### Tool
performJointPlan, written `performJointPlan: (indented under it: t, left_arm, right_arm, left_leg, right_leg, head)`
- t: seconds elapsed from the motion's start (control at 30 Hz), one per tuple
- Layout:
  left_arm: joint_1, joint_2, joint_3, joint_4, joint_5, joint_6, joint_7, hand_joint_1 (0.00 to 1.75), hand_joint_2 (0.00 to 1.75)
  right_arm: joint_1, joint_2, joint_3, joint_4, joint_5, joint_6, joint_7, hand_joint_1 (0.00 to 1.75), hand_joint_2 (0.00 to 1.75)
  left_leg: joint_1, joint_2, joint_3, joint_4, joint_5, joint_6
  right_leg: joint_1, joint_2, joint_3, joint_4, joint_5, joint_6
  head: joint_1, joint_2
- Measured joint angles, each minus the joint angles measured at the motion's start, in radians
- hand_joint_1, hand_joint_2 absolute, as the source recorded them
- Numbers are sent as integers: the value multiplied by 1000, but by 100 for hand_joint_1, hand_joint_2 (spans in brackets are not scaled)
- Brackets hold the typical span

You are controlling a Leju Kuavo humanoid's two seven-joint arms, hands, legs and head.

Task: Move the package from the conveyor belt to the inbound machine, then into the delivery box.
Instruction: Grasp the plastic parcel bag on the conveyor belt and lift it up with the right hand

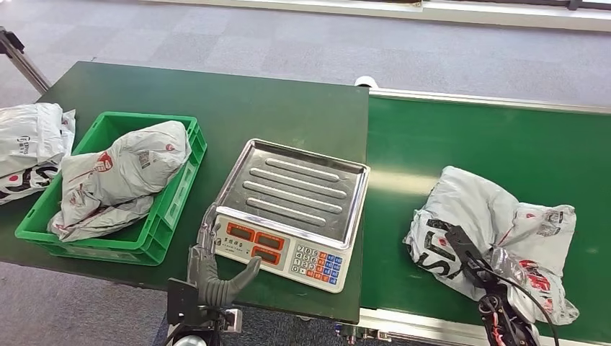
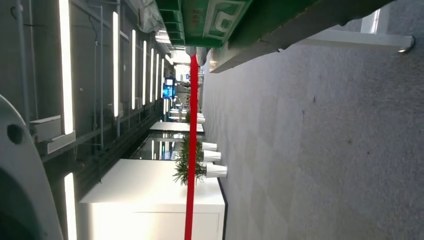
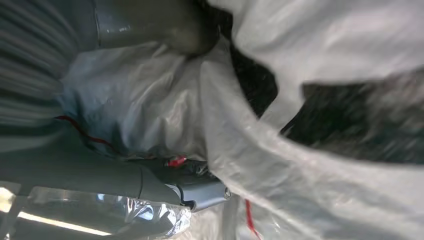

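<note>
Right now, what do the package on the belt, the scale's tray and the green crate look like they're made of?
Package on the belt: thin grey plastic film, probably a poly mailer; it crumples, folds and shines softly.
Scale's tray: looks like stainless steel, with a bright reflective surface and pressed ribs.
Green crate: rigid moulded plastic, judging by its uniform colour and slotted walls.

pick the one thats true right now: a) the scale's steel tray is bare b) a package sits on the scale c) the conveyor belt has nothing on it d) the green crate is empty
a: the scale's steel tray has nothing on it, while one grey package lies in the green crate and another package lies on the conveyor belt.
</note>
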Motion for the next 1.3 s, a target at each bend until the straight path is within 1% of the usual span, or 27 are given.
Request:
performJointPlan:
  t: [0.1,0.17,0.23,0.33,0.43,0.57,0.73,0.8,0.87,0.93,1.0,1.1,1.17,1.3]
  left_arm:
    - [-7,-3,-1,11,-5,1,0,0,175]
    - [-9,-5,-1,17,-9,2,0,0,175]
    - [-9,-7,-1,19,-14,3,0,0,175]
    - [0,-8,1,13,-18,9,5,0,175]
    - [12,-8,2,1,-24,12,10,0,175]
    - [25,-8,5,-13,-30,14,10,0,175]
    - [33,-8,7,-24,-33,15,9,0,175]
    - [35,-7,8,-28,-37,17,7,0,175]
    - [36,-7,11,-35,-45,20,-1,0,175]
    - [35,-6,15,-42,-55,22,-8,0,175]
    - [32,-6,18,-47,-60,18,-15,0,175]
    - [19,-6,21,-50,-66,-1,-26,0,175]
    - [2,-6,22,-49,-66,-15,-31,0,175]
    - [-38,-6,22,-40,-65,-36,-40,0,175]
  right_arm:
    - [-15,9,20,16,17,-6,22,175,175]
    - [-20,15,25,19,24,-15,20,175,175]
    - [-21,23,29,19,34,-45,8,175,175]
    - [-6,42,31,-2,48,-125,-37,175,175]
    - [17,65,32,-47,48,-170,-67,175,175]
    - [53,95,32,-134,5,-252,-160,175,175]
    - [82,118,32,-220,-13,-263,-178,175,175]
    - [99,130,33,-268,-41,-281,-211,175,175]
    - [128,147,41,-366,-83,-315,-261,175,175]
    - [151,166,59,-478,-120,-343,-304,175,175]
    - [166,180,87,-575,-147,-352,-344,175,175]
    - [179,193,149,-688,-152,-365,-433,175,175]
    - [181,202,198,-738,-129,-376,-473,175,175]
    - [175,220,296,-771,-83,-377,-508,175,175]
  left_leg:
    - [0,0,2,0,0,0]
    - [0,0,3,0,0,0]
    - [0,0,3,0,0,0]
    - [0,0,3,0,0,0]
    - [0,0,1,0,0,0]
    - [0,-1,-3,0,0,0]
    - [0,-1,-4,0,0,0]
    - [0,-1,-5,0,0,0]
    - [0,-1,-6,0,1,0]
    - [0,-1,-6,0,1,0]
    - [0,-1,-6,0,1,0]
    - [0,-1,-7,0,1,-1]
    - [1,-1,-7,0,1,-1]
    - [0,-1,-7,0,1,0]
  right_leg:
    - [0,0,2,0,0,0]
    - [0,0,3,0,0,0]
    - [0,0,4,0,0,0]
    - [0,0,3,0,1,-1]
    - [1,0,1,0,1,-1]
    - [1,-1,-1,0,0,-1]
    - [0,-1,-3,0,0,0]
    - [0,-1,-3,0,0,0]
    - [0,-1,-4,0,0,0]
    - [0,-1,-5,0,0,-1]
    - [0,0,-6,0,1,-1]
    - [1,-1,-6,1,0,-1]
    - [1,0,-6,1,1,-1]
    - [1,-1,-6,1,1,-1]
  head:
    - [0,0]
    - [0,0]
    - [0,0]
    - [0,0]
    - [-1,0]
    - [0,0]
    - [0,0]
    - [0,0]
    - [0,0]
    - [0,0]
    - [0,0]
    - [0,0]
    - [0,0]
    - [0,0]
